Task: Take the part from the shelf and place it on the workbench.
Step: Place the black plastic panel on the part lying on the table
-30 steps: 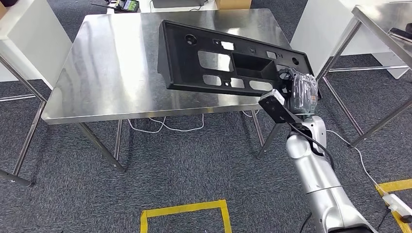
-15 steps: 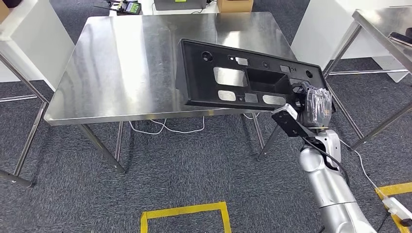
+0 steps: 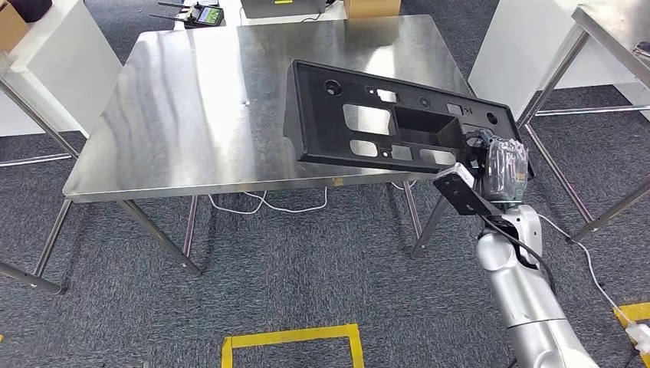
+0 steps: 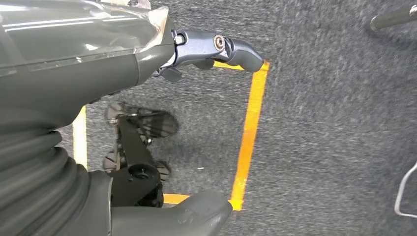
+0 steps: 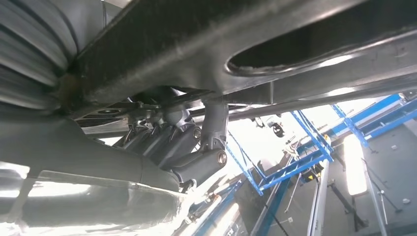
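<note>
- fingers (image 5: 196, 164) of the right hand (image 3: 498, 169) curl up under the end of the black part (image 3: 383, 123) and grip it, as the right wrist view shows from below.
- left hand (image 4: 147, 59) hangs over the carpet (image 3: 291, 261) with nothing in it, fingers loosely apart.
- part is a long black panel with cut-outs, held by one end only; most of it hovers, tilted, over the near right corner of the workbench (image 3: 192, 115), and its held end juts past the workbench's right edge.
- judgement: the step in hand is the set-down. it would go best by levelling the panel, carrying it further in over the workbench so no end overhangs, and lowering the free far end gently before letting go; held by one end, it may swing or slide on steel.
- workbench top is bare polished steel, likely slick.
- yellow floor tape (image 3: 291, 337) lies in front of the workbench, white cables (image 3: 260, 203) trail beneath it, and a second steel table (image 3: 613, 31) stands to its right.
</note>
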Controlling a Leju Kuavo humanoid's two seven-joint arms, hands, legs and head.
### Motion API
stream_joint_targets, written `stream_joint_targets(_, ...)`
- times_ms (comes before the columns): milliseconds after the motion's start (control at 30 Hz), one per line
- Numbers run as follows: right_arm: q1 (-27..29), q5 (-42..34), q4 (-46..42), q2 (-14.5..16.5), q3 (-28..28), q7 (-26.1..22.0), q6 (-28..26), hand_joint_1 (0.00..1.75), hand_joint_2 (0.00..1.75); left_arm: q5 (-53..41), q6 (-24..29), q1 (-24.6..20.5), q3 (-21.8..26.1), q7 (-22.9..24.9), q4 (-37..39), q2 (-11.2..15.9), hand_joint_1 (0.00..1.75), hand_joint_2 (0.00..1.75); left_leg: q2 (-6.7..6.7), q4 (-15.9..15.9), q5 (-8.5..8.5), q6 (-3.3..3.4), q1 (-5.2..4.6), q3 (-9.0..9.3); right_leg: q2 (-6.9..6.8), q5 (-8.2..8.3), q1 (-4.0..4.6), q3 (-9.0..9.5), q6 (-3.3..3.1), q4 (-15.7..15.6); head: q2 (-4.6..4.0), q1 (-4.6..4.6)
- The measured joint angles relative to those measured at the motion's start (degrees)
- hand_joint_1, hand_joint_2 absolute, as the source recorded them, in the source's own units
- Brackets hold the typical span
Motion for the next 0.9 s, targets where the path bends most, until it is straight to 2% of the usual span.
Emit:
stream_joint_targets(67,0.04,0.00,0.14,0.26,0.07,-0.06,0.00,1.75,1.75,0.09,-0.01,0.16,0.07,0.00,0.01,0.01,0.00,1.75,0.34,7.77,-2.73,-0.16,0.00,-4.46,-0.05,-0.39,0.33,0.37,-0.55,0.00,-0.01,-0.01)
stream_joint_targets(100,0.08,0.00,0.26,0.43,0.11,-0.07,0.00,1.75,1.75,0.11,-0.01,0.30,0.09,0.00,0.02,0.01,0.00,1.75,0.38,10.45,-3.16,-0.07,-0.01,-6.39,-0.05,-0.58,0.52,0.55,-0.78,0.00,0.00,0.00)
stream_joint_targets(133,0.11,0.00,0.39,0.60,0.17,-0.09,0.00,1.75,1.75,0.14,0.00,0.42,0.10,0.00,0.02,0.01,0.00,1.75,0.39,11.24,-2.55,0.15,-0.04,-7.47,-0.04,-0.78,0.73,0.77,-1.00,0.00,0.01,-0.01)
stream_joint_targets(167,0.12,0.00,0.52,0.76,0.22,-0.13,-0.02,1.75,1.75,0.19,0.03,0.51,0.11,0.00,0.02,0.02,0.00,1.75,0.39,9.75,-0.85,0.52,-0.12,-7.38,-0.03,-1.00,0.93,1.07,-1.18,0.00,0.01,-0.01)
stream_joint_targets(233,0.02,-0.02,0.80,1.06,0.30,-0.25,-0.07,1.75,1.75,0.31,0.17,0.59,0.14,0.02,0.02,0.13,0.00,1.75,0.44,2.12,4.00,1.73,-0.54,-4.56,-0.02,-1.55,1.22,1.79,-1.38,-0.05,0.01,0.03)
stream_joint_targets(267,-0.11,-0.05,0.95,1.21,0.33,-0.34,-0.09,1.75,1.75,0.36,0.28,0.60,0.16,0.06,0.02,0.23,0.00,1.75,0.51,-1.47,5.57,2.33,-0.86,-2.96,-0.01,-1.82,1.44,2.04,-1.28,-0.10,0.00,0.08)
stream_joint_targets(300,-0.23,-0.09,1.10,1.33,0.37,-0.43,-0.10,1.75,1.75,0.39,0.39,0.60,0.21,0.11,0.02,0.34,0.00,1.75,0.57,-3.81,6.26,2.82,-1.17,-1.88,-0.02,-2.06,1.51,2.17,-1.10,-0.15,0.00,0.09)
stream_joint_targets(333,-0.32,-0.13,1.28,1.44,0.41,-0.51,-0.10,1.75,1.75,0.43,0.46,0.62,0.27,0.15,0.01,0.44,0.00,1.75,0.59,-4.83,6.16,3.15,-1.46,-1.37,-0.04,-2.25,1.53,2.22,-0.86,-0.24,0.00,0.11)
stream_joint_targets(400,-0.39,-0.17,1.52,1.62,0.52,-0.62,-0.11,1.75,1.75,0.46,0.51,0.68,0.37,0.22,-0.01,0.52,0.00,1.75,0.50,-5.48,5.79,3.47,-1.64,-0.92,-0.16,-2.56,1.55,2.38,-0.22,-0.60,0.00,0.08)
stream_joint_targets(467,-0.56,-0.15,1.69,1.70,0.61,-0.69,-0.12,1.75,1.75,0.48,0.52,0.76,0.40,0.25,-0.01,0.53,0.00,1.75,0.38,-6.77,5.92,3.71,-1.43,0.14,-0.25,-3.27,1.65,2.05,0.06,0.39,0.00,0.16)
stream_joint_targets(500,-0.71,-0.14,1.78,1.69,0.65,-0.72,-0.13,1.75,1.75,0.49,0.52,0.78,0.41,0.26,-0.01,0.52,0.00,1.75,0.34,-7.36,5.98,3.84,-1.26,0.72,-0.24,-4.12,1.71,0.94,-0.04,2.55,0.00,0.25)
stream_joint_targets(533,-0.85,-0.09,1.95,1.68,0.68,-0.72,-0.15,1.75,1.75,0.49,0.53,0.79,0.42,0.27,0.00,0.50,0.00,1.75,0.25,-7.60,5.88,3.89,-1.25,1.05,-0.19,-5.27,1.63,-0.97,-0.23,6.00,0.00,0.28)
stream_joint_targets(600,-0.92,0.21,2.34,1.69,0.76,-0.61,-0.20,1.75,1.75,0.49,0.57,0.87,0.45,0.31,0.01,0.49,0.00,1.75,0.08,-7.60,5.42,3.98,-1.30,1.50,-0.13,-7.15,1.63,-5.76,-0.31,13.47,0.00,0.33)
stream_joint_targets(633,-0.87,0.44,2.57,1.69,0.81,-0.51,-0.24,1.75,1.75,0.49,0.58,0.95,0.46,0.32,0.01,0.46,0.00,1.75,-0.05,-7.58,5.12,3.92,-1.34,1.79,-0.12,-7.02,1.64,-7.34,-0.04,15.24,-0.01,0.32)
stream_joint_targets(667,-0.84,0.69,2.75,1.69,0.88,-0.40,-0.25,1.75,1.75,0.49,0.59,1.03,0.46,0.33,0.02,0.43,0.00,1.75,-0.19,-7.53,4.80,3.85,-1.37,2.14,-0.13,-5.89,1.63,-7.77,0.42,14.74,-0.01,0.33)
stream_joint_targets(700,-0.82,0.91,2.87,1.69,0.95,-0.28,-0.26,1.75,1.75,0.49,0.59,1.09,0.46,0.33,0.02,0.38,0.00,1.75,-0.33,-7.45,4.42,3.73,-1.37,2.58,-0.13,-3.91,1.60,-7.03,0.99,11.96,-0.01,0.33)
stream_joint_targets(733,-0.82,1.16,2.96,1.70,1.01,-0.09,-0.27,1.75,1.75,0.49,0.59,1.13,0.46,0.33,0.02,0.33,0.00,1.75,-0.47,-7.31,3.99,3.53,-1.39,2.95,-0.14,-1.54,1.51,-5.62,1.53,7.80,0.00,0.34)
stream_joint_targets(767,-0.84,1.40,2.98,1.71,1.05,0.14,-0.29,1.75,1.75,0.48,0.59,1.13,0.47,0.34,0.02,0.30,0.00,1.75,-0.59,-6.97,3.47,3.26,-1.55,3.19,-0.12,0.33,1.49,-4.12,1.74,3.98,0.01,0.38)
stream_joint_targets(800,-0.82,1.65,2.97,1.73,1.07,0.39,-0.31,1.75,1.75,0.47,0.59,1.13,0.48,0.35,0.02,0.27,0.00,1.75,-0.70,-6.67,3.01,2.99,-1.69,3.31,-0.11,1.53,1.41,-3.00,1.57,1.21,0.01,0.37)
stream_joint_targets(833,-0.76,1.88,2.96,1.76,1.08,0.68,-0.31,1.75,1.75,0.46,0.59,1.14,0.48,0.35,0.02,0.26,0.00,1.75,-0.77,-6.43,2.64,2.72,-1.82,3.31,-0.09,1.95,1.39,-2.43,1.14,-0.14,0.01,0.35)
stream_joint_targets(900,-0.61,2.31,2.91,1.83,1.09,1.08,-0.32,1.75,1.75,0.43,0.60,1.15,0.49,0.37,0.01,0.26,0.00,1.75,-0.82,-6.26,2.17,2.28,-1.75,3.31,-0.05,1.70,1.31,-2.21,0.03,-0.26,0.00,0.35)
